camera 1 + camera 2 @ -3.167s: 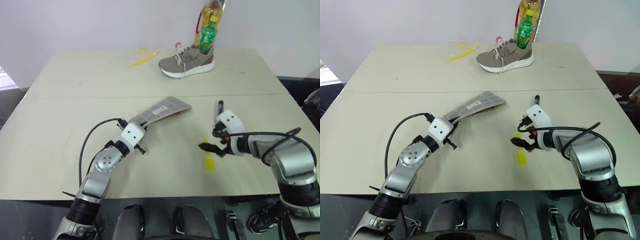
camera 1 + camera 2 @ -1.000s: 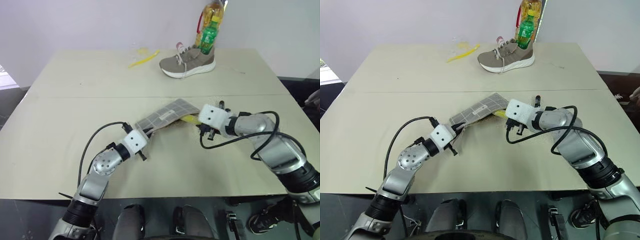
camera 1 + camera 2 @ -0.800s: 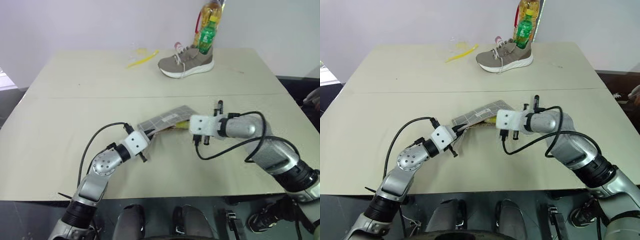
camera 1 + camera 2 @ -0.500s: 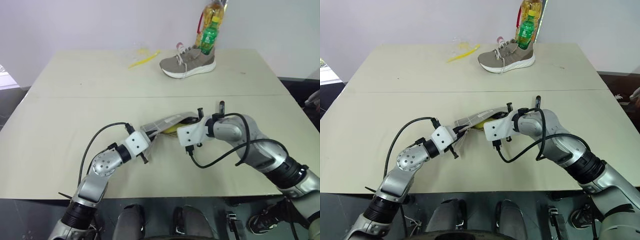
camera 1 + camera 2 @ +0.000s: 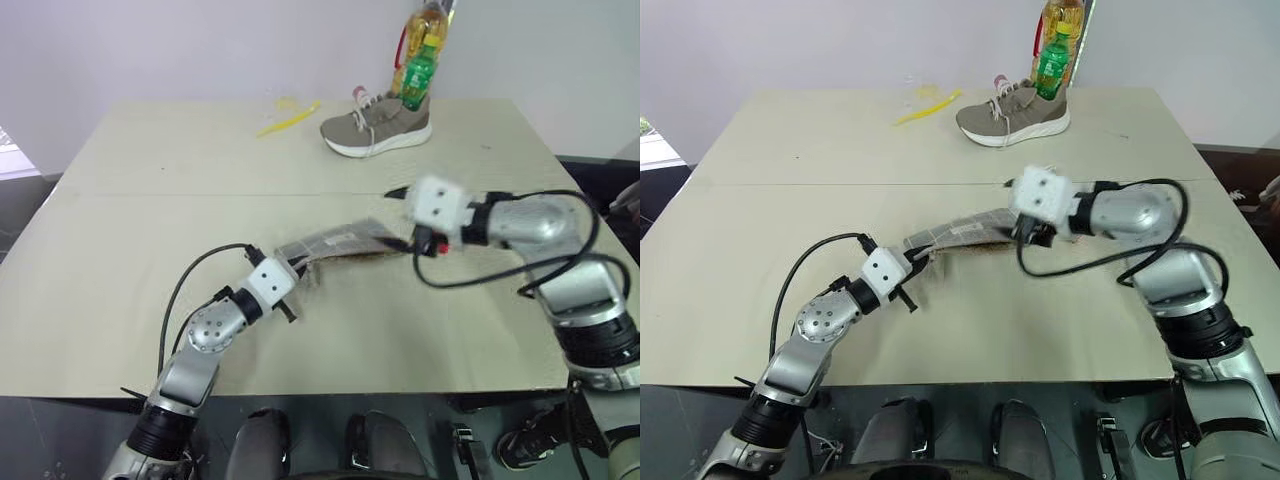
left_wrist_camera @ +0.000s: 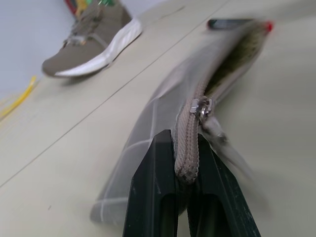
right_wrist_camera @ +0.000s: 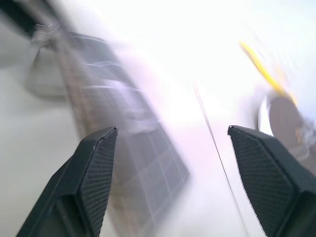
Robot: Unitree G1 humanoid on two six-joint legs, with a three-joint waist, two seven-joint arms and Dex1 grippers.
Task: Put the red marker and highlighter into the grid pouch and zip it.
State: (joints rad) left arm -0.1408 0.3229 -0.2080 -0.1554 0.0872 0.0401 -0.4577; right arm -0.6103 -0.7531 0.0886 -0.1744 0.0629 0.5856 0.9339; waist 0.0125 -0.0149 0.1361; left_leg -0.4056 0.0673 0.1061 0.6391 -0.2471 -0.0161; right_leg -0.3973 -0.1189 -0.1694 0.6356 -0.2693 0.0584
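Observation:
The grid pouch (image 5: 336, 241) lies near the table's middle, its near end lifted. My left gripper (image 5: 296, 274) is shut on that end, and the left wrist view shows its fingers (image 6: 159, 168) pinching the zipper band just below the metal pull (image 6: 203, 105), with the mouth gaping. The red marker (image 6: 236, 23) lies on the table past the pouch's far end. My right gripper (image 5: 397, 218) hovers above that far end, open and empty, and the right wrist view shows the pouch (image 7: 136, 148) between its spread fingers (image 7: 94, 168). The highlighter is hidden.
At the table's back stand a grey shoe (image 5: 376, 125) with bottles (image 5: 417, 58) in and behind it, and a thin yellow strip (image 5: 286, 116) lies to their left. A seam (image 5: 180, 193) crosses the tabletop behind the pouch.
My right gripper carried the highlighter to the pouch's mouth, then opened and rose away toward the right; the highlighter no longer shows. My left gripper kept its hold.

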